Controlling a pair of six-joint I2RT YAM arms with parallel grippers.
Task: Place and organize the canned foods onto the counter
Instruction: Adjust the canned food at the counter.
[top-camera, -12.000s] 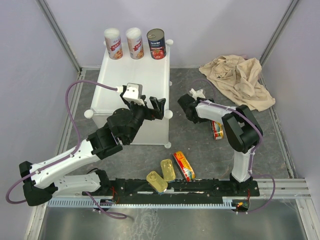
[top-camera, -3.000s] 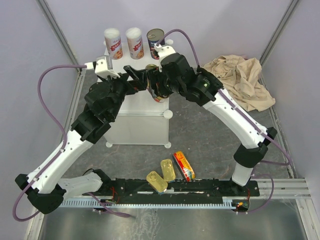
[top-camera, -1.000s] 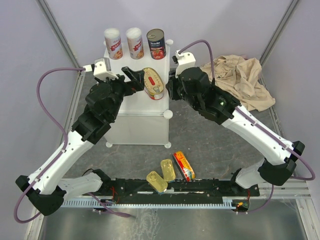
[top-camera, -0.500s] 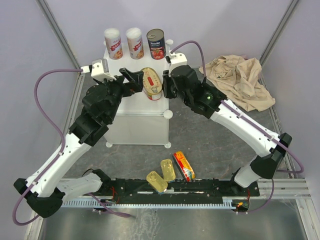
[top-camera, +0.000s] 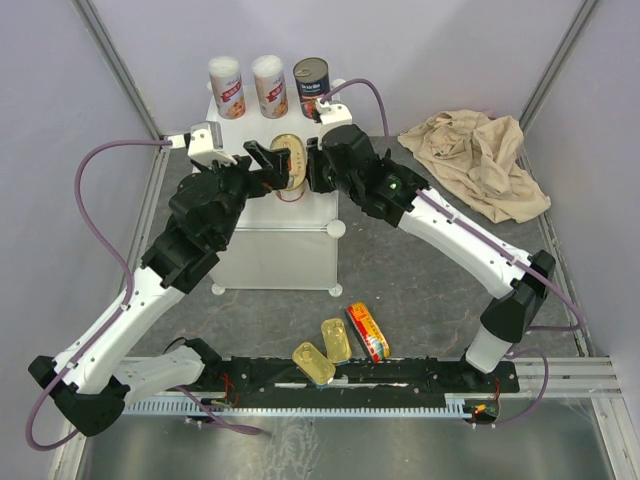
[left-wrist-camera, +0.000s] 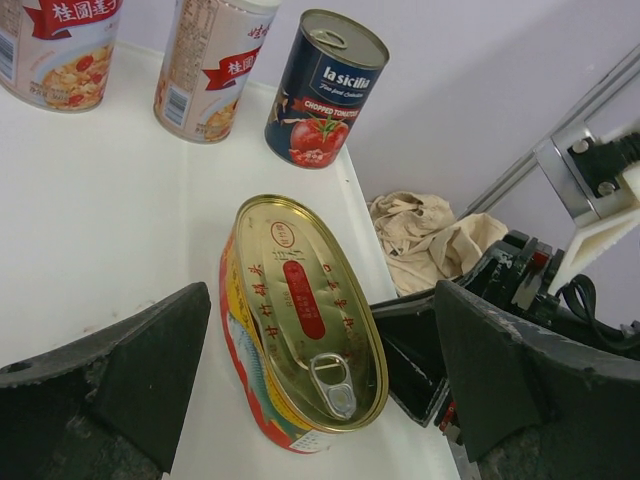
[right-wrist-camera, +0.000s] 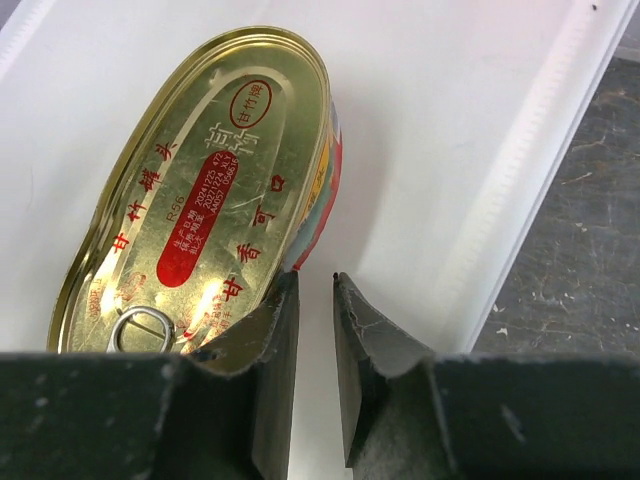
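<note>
Widely open left tool (left-wrist-camera: 320, 330), flanking oblong tin (right-wrist-camera: 200, 190)

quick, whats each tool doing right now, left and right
left tool: open wide, a finger on either side of the oblong tin, not gripping it
right tool: nearly closed, nothing between its fingers, right beside the tin

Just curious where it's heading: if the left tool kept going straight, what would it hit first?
Probably the oval gold-lidded tin on the white counter, between the left tool's open fingers; the chopped-tomato can stands farther back, though depth is unclear.
</note>
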